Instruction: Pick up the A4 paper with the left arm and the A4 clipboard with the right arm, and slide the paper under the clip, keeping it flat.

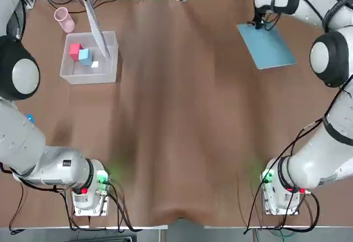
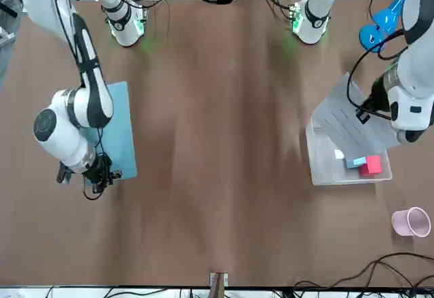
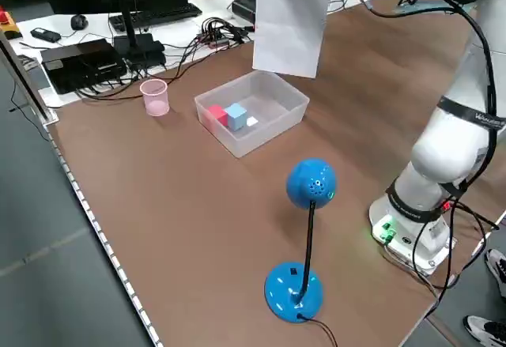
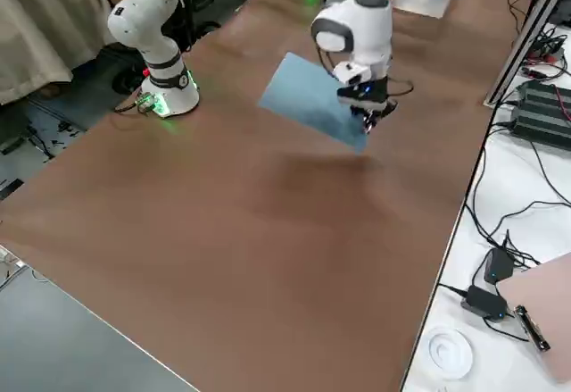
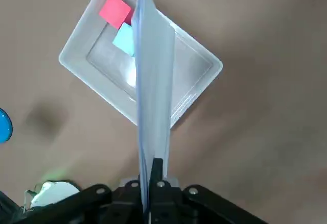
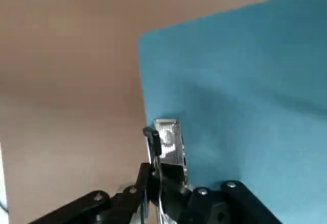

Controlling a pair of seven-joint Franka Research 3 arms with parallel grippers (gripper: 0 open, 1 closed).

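The A4 paper hangs upright over the clear bin, and my left gripper is shut on its top edge. From overhead the A4 paper shows as a thin slanted strip. The light blue A4 clipboard is at the table's far right. My right gripper is shut on its far short end, at the clip. In the right side view the A4 clipboard looks tilted and slightly raised, with a shadow below it.
A clear plastic bin at the far left holds a red cube, a blue cube and a small white block. A pink cup stands behind it. A blue desk lamp stands by the left arm's base. Cables lie along the far edge.
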